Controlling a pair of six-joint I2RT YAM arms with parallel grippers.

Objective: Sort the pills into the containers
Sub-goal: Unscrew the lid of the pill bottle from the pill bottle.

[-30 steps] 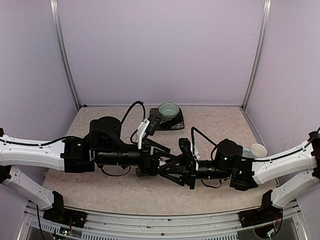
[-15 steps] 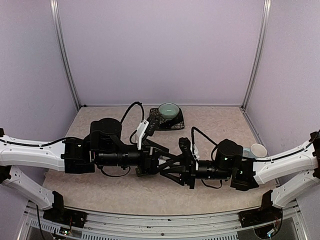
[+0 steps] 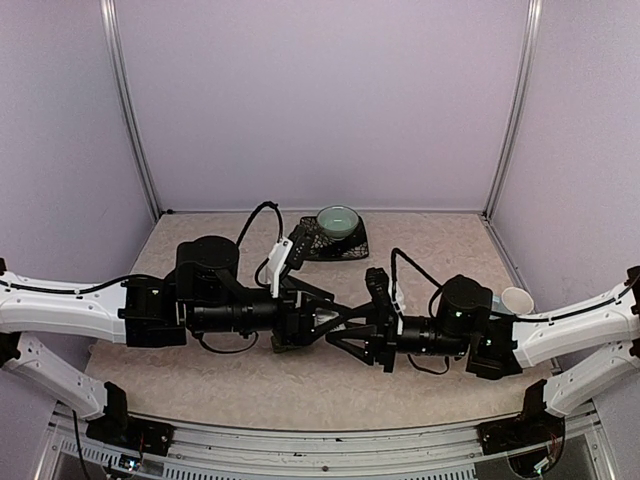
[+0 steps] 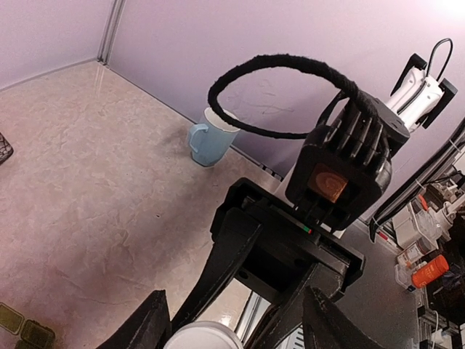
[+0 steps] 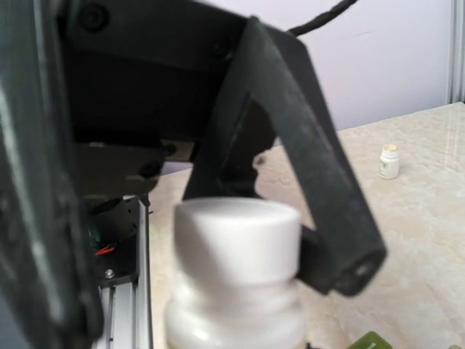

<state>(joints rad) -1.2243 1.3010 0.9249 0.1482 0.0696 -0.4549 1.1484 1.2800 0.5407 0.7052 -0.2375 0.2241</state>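
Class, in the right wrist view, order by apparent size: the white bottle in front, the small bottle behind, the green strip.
1. white bottle: largest, though nearest the camera.
2 and 3. small bottle and green strip look alike; the strip is cut off by the frame, so unranked.

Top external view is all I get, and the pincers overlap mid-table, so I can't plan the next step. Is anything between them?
Observer: Yes. The right wrist view shows a white-capped bottle standing upright between them.
Operator: Who has it?
Observer: The right pincer holds it. In the left wrist view its fingers are set against both sides.
Operator: And where are the containers?
Observer: The dark green containers lie on the table at the lower left corner of the left wrist view, partly cut off by the frame.
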